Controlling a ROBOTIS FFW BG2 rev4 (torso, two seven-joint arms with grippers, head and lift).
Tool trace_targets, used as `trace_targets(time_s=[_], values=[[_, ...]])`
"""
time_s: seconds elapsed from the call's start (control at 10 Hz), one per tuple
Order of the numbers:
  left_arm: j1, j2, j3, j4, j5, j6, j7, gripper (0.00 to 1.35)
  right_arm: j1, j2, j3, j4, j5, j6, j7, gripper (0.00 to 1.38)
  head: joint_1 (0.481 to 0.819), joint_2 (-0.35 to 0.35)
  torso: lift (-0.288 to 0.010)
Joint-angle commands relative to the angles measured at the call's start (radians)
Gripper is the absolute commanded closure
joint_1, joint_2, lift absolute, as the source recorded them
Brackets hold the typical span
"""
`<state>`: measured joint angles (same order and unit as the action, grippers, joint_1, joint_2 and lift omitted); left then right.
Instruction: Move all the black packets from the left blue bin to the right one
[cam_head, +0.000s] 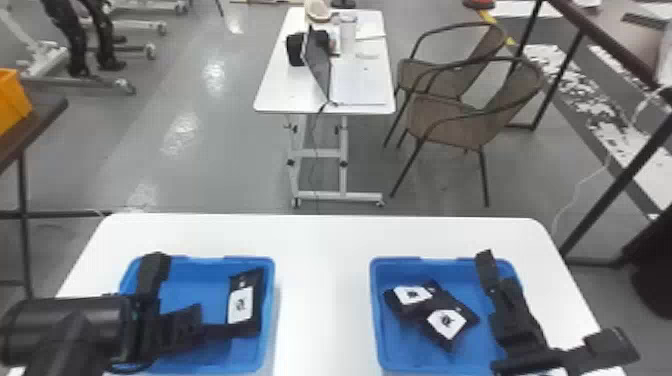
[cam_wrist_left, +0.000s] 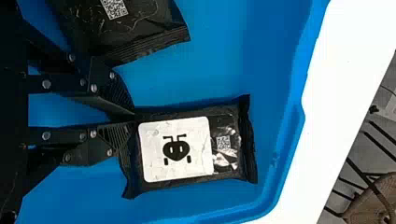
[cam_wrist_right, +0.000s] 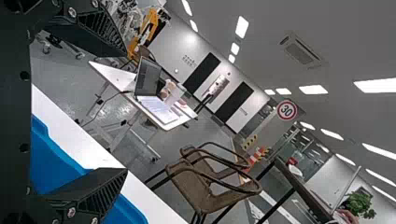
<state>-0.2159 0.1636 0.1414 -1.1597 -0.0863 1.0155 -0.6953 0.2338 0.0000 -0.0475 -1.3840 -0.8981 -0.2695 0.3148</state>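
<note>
By the head view's clock, the left gripper's (cam_wrist_left: 132, 119) jaws were drawn almost together at the near end of a flat black plastic packet with a white label (cam_wrist_left: 196, 149); whether they had pinched its film, I couldn't tell. The packet lay toward 1 o'clock from them in the left blue plastic bin (cam_head: 269, 300), long axis 12 to 6. The left arm (cam_head: 65, 325), much the nearer, reached in from 8. The right gripper (cam_wrist_right: 127, 113) stood wide open and empty by the right bin (cam_head: 376, 320).

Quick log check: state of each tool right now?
Left tool: still closing at one end of a black packet.
Right tool: open, fingers wide apart, nothing between them.
</note>
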Motion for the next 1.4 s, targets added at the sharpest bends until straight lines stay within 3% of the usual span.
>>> trace_targets(time_s=[0.0, 0.3, 0.5, 0.6, 0.7, 0.8, 1.1, 1.3], values=[[-0.006, 0.013, -0.031, -0.001, -0.027, -0.006, -0.015, 1.08, -0.001, 0.001, 0.000, 0.003, -0.008, 0.006, 0.006, 0.14, 0.695, -0.012, 0.000], [-0.006, 0.016, -0.042, -0.012, -0.087, -0.057, -0.098, 1.14, -0.002, 0.001, 0.000, 0.007, -0.012, 0.012, 0.014, 0.14, 0.695, -0.007, 0.000], [-0.002, -0.003, -0.013, -0.015, -0.089, -0.055, -0.109, 1.13, -0.004, 0.001, 0.000, 0.008, -0.015, 0.015, 0.015, 0.14, 0.695, -0.010, 0.000], [0.006, -0.022, 0.017, -0.015, -0.090, -0.080, -0.113, 0.76, -0.002, 0.001, 0.002, 0.010, -0.015, 0.015, 0.015, 0.14, 0.695, -0.011, 0.000], [0.015, -0.030, 0.037, -0.015, -0.076, -0.144, -0.113, 0.30, -0.004, 0.001, 0.002, 0.011, -0.016, 0.015, 0.017, 0.14, 0.695, -0.012, 0.000], [0.015, -0.032, 0.043, -0.017, -0.049, -0.150, -0.121, 0.07, -0.004, 0.001, 0.002, 0.011, -0.018, 0.016, 0.018, 0.14, 0.695, -0.016, 0.000], [0.035, -0.045, 0.040, -0.115, -0.061, -0.097, -0.124, 0.00, -0.002, 0.001, 0.002, 0.011, -0.025, 0.016, 0.020, 0.14, 0.695, -0.029, 0.000], [0.049, -0.056, 0.033, -0.193, -0.098, -0.005, -0.124, 0.00, -0.005, 0.001, 0.005, 0.014, -0.030, 0.016, 0.021, 0.14, 0.695, -0.032, 0.000]])
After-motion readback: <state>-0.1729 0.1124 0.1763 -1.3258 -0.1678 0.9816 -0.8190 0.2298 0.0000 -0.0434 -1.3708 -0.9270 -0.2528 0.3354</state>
